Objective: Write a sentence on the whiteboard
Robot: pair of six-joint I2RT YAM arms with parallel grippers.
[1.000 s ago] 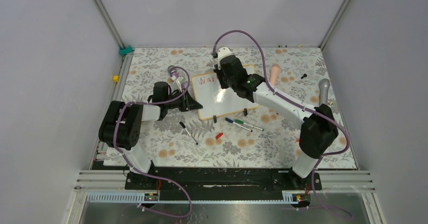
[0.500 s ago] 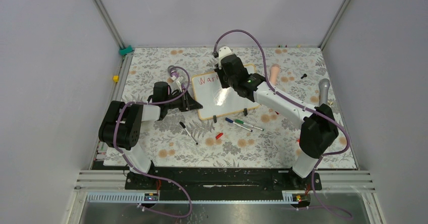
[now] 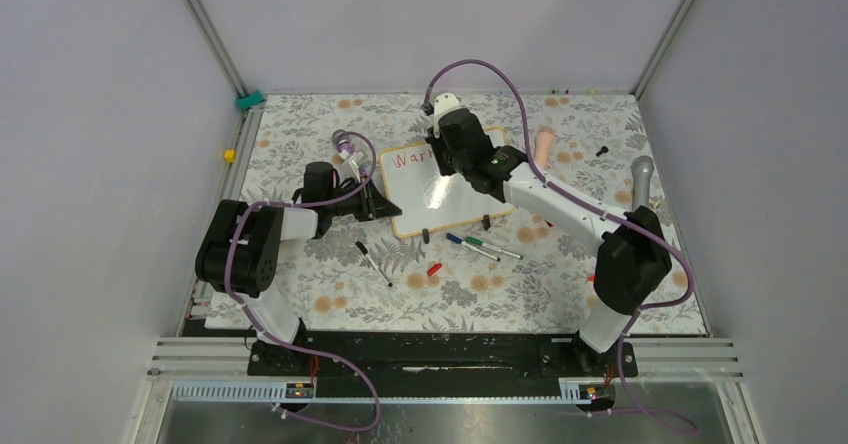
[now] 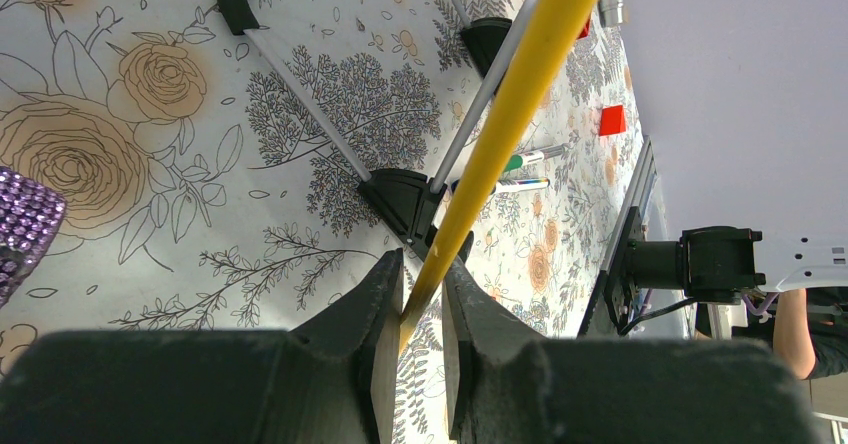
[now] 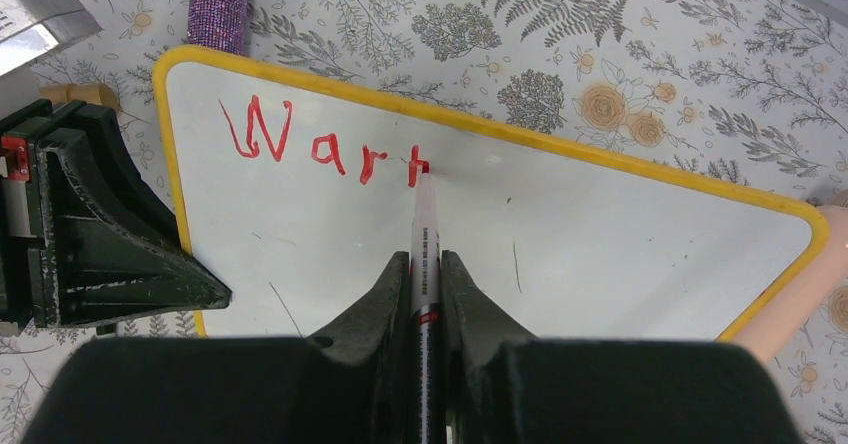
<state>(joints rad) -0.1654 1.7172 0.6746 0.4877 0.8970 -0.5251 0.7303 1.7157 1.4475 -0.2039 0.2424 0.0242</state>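
Closed right pincer holds thin red marker, tip on red handwritten word; left pincer pinches yellow-framed white whiteboard by its edge; blank surface rightward.

Lab robot cell: aluminium-framed grey walls, floral-covered table.
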